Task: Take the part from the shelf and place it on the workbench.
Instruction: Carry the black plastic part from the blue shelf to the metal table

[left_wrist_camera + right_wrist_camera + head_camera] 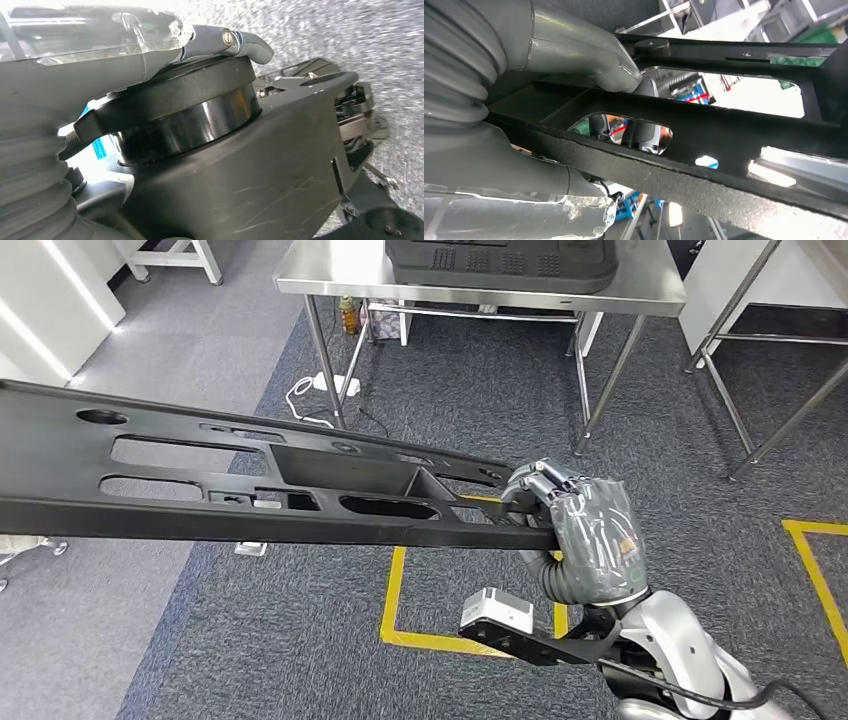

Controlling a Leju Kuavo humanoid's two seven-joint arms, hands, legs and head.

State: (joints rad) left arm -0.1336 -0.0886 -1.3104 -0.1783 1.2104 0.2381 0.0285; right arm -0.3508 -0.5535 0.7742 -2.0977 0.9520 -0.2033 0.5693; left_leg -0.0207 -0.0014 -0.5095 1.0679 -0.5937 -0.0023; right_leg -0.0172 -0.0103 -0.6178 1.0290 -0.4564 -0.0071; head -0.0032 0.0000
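So the part (250,480) is a long, flat black plastic panel, kind of a frame really, full of cutouts: rounded slots, rectangular windows, one small round hole out near its far-left end, plus a boxy recess near the middle. It's up in the air, running almost level across the head view from the left edge over to the right hand (590,530), tilted slightly down toward that hand. Below it is grey carpet floor (300,640) with yellow tape lines (400,590), so there's open room underneath and around it. The steel counter (480,285) sits well ahead past the panel, with a dark tray-like thing (500,260) on top and its legs standing on the carpet. The right hand has the panel's right end, fingers (535,480) wrapped over the top edge; in the right wrist view the thumb (589,50) presses on one face while fingers (644,135) show through a slot from the other side. Left hand (90,55): its wrist view is too close up, so I can't tell how its fingers sit.
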